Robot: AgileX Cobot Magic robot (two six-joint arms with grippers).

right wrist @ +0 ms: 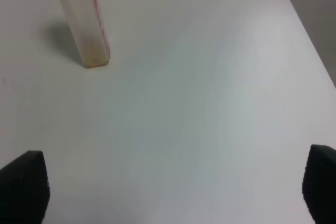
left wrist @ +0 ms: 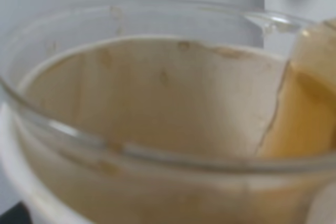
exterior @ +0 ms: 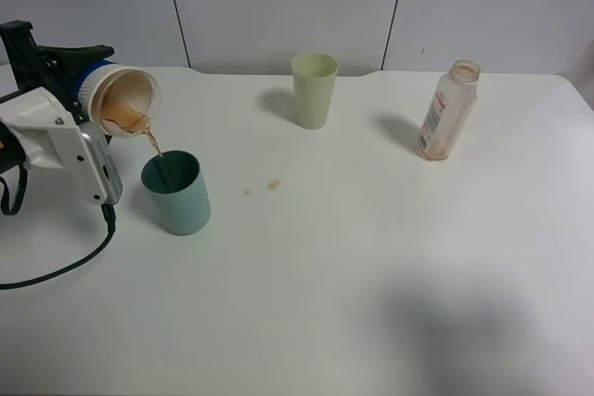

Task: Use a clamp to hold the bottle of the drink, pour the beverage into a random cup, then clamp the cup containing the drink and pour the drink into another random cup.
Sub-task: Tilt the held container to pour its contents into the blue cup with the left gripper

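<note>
End effector [exterior: 72,81] gripping cup [exterior: 125,99], near table edge [exterior: 232,70]

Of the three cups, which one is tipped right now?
The blue-banded white cup, tipped in the air with brown drink streaming from its rim. The teal cup below it and the pale yellow-green cup farther back stand upright.

At nine o'clock on the desk [exterior: 371,275], the left end effector [exterior: 74,71] has one jaw lost behind the blue-banded cup [exterior: 121,99], and the frame edge cuts off its arm. In the left wrist view that cup is one close blur, clipped on all sides but the top. The right wrist view catches only two fingertips [right wrist: 23,190] of the right end effector [right wrist: 173,192], and the bottle [right wrist: 84,19] has its mouth clipped.
</note>
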